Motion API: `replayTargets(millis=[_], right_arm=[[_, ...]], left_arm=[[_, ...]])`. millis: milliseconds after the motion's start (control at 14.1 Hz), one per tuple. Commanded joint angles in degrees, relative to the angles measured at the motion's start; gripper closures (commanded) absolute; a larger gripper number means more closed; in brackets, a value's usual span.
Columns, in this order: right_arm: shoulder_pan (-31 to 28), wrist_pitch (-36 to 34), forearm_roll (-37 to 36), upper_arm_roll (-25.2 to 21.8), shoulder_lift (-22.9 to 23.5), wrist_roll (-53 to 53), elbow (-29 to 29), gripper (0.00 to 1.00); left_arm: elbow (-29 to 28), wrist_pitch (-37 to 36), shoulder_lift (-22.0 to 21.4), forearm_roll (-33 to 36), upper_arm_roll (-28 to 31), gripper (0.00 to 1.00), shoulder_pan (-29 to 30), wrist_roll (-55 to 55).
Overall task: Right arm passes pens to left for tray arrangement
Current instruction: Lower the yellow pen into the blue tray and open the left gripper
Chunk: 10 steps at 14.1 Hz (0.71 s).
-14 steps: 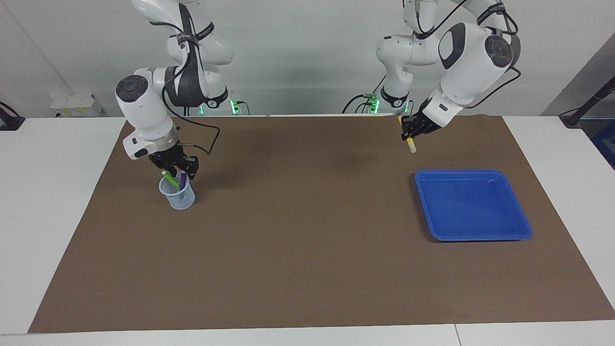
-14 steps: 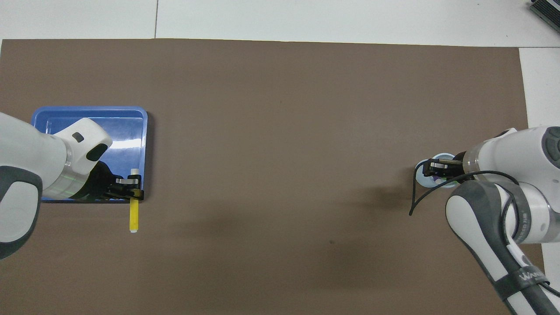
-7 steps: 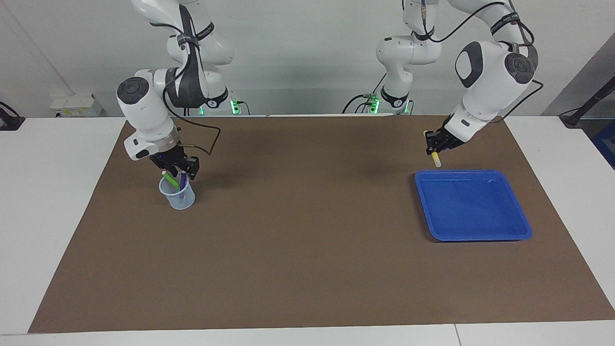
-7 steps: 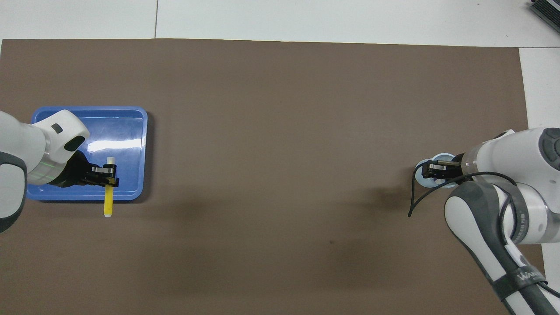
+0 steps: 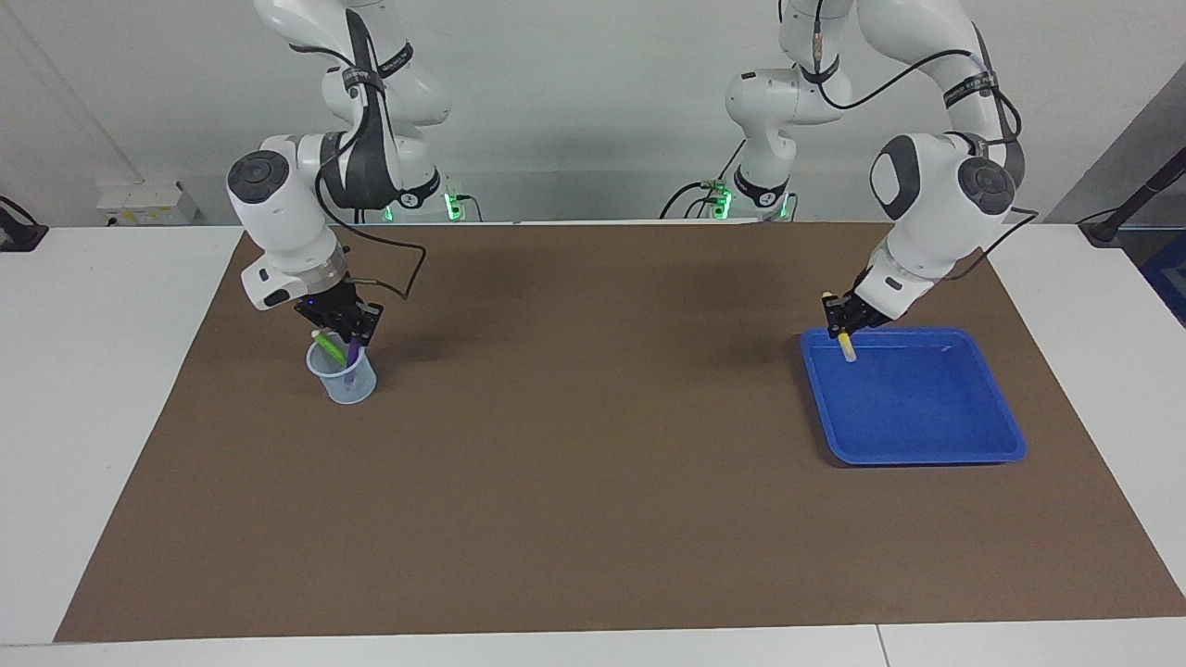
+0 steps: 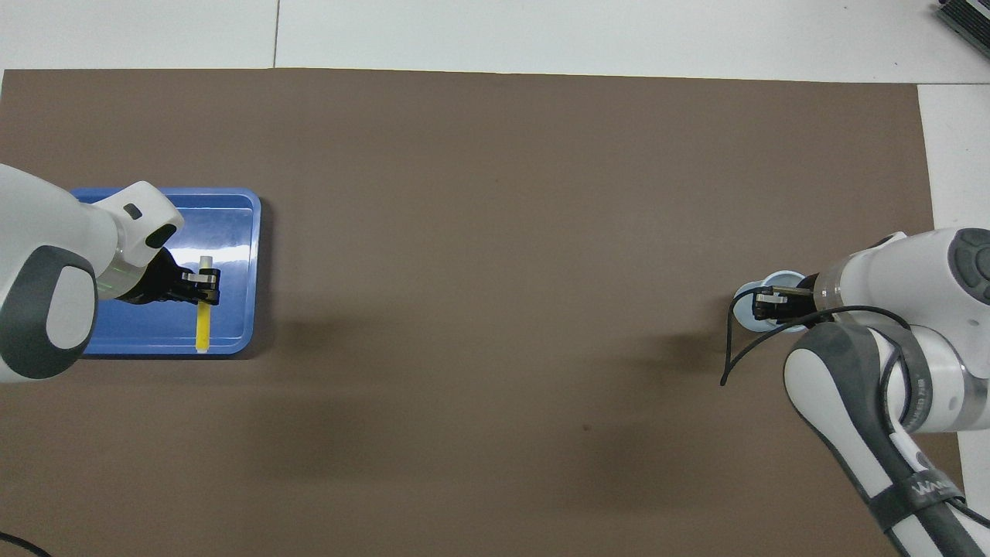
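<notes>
Tray (image 5: 927, 445) has no pen lying yet: left gripper (image 5: 845, 335) holds yellow pen (image 5: 846, 348) over it, while right gripper (image 5: 338, 335), fingers' state unclear, reaches into cup (image 5: 345, 382) with two pens.

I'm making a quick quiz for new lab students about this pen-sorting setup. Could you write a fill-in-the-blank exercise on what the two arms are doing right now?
1. The left gripper holds the ____ pen over the blue tray.
2. The green pen and the purple pen stand in the translucent ____.
3. The right gripper is just above the cup, at the ____ arm's end of the table.
4. The tray has ____ pens lying in it so far.

Missing words: yellow; cup; right; no
</notes>
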Motion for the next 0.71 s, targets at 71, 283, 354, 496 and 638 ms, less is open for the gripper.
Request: replayTargets(millis=[71, 283, 354, 496, 638], right_arm=[[-0.84, 1.09, -1.48, 0.78, -0.89, 0.46, -1.62, 0.86], [-1.02, 1.09, -1.48, 0.78, -0.89, 0.02, -1.62, 0.97], [-1.02, 0.83, -1.48, 0.78, -0.63, 0.02, -1.10, 1.00], [-1.10, 0.04, -1.83, 0.78, -0.28, -1.29, 0.57, 1.00], [-2.07, -0.75, -2.18, 0.60, -0.19, -4.89, 1.63, 1.00]], left_arm=[[1.21, 3.65, 3.79, 2.34, -0.41, 1.00, 1.15, 0.92], [1.56, 7.16, 6.60, 3.49, -0.41, 1.00, 1.59, 1.18], [1.82, 8.13, 7.65, 4.01, -0.41, 1.00, 2.11, 1.80], [2.00, 10.24, 9.41, 5.16, -0.41, 1.00, 2.91, 2.06], [2.00, 12.44, 11.00, 5.42, -0.41, 1.00, 3.08, 2.15]])
